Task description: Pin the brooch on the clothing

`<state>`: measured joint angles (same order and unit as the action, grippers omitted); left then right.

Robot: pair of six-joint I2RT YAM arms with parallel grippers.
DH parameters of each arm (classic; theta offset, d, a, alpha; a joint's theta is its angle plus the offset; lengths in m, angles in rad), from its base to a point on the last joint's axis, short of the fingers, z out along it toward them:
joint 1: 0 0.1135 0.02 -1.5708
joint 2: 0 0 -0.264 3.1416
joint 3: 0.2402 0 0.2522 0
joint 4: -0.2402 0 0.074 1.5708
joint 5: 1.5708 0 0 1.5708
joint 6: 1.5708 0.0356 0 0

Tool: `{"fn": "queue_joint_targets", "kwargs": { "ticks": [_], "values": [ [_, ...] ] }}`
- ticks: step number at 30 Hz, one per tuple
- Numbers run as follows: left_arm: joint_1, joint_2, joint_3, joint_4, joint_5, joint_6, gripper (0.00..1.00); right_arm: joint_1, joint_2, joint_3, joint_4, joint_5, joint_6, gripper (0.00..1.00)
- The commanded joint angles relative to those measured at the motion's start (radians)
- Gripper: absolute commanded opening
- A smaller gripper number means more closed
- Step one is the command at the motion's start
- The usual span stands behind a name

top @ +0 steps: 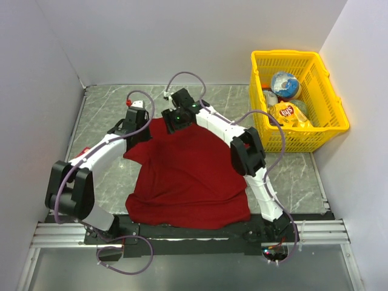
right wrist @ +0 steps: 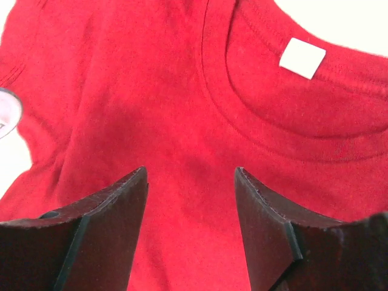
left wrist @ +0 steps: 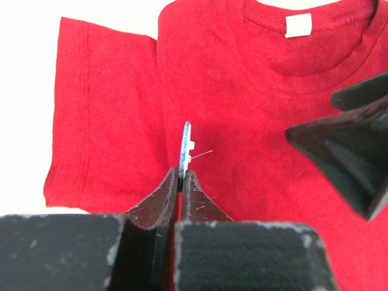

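With the left gripper (left wrist: 180, 173) clamping the brooch (left wrist: 185, 144), the right gripper (right wrist: 191, 177), jaws parted, needed to pinch the shirt (left wrist: 242, 115) taut.

White walls (top: 200, 36), grey marble tabletop (top: 106, 109)

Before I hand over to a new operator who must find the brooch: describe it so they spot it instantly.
Find the spread dark-red T-shirt. Near its sleeve, the left end effector is shut on the brooch: a thin pale disc with a bare pin, unlike the square white neck label.
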<state>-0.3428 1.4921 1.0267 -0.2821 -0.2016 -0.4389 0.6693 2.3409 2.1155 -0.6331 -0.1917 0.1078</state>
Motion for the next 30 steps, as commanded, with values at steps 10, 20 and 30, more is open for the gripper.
{"fn": "queue_joint_targets", "kwargs": {
  "ticks": [10,20,30],
  "values": [
    [0.125,0.117,0.099,0.064,0.14,0.006,0.01,0.115,0.164,0.268,-0.134,0.12,0.053,0.71],
    [0.146,0.082,0.081,0.061,0.185,0.003,0.01,0.136,0.255,0.317,-0.131,0.135,0.145,0.69],
    [0.145,0.039,0.075,0.052,0.218,0.0,0.01,0.138,0.32,0.354,-0.194,0.164,0.176,0.32]
  ]
}}
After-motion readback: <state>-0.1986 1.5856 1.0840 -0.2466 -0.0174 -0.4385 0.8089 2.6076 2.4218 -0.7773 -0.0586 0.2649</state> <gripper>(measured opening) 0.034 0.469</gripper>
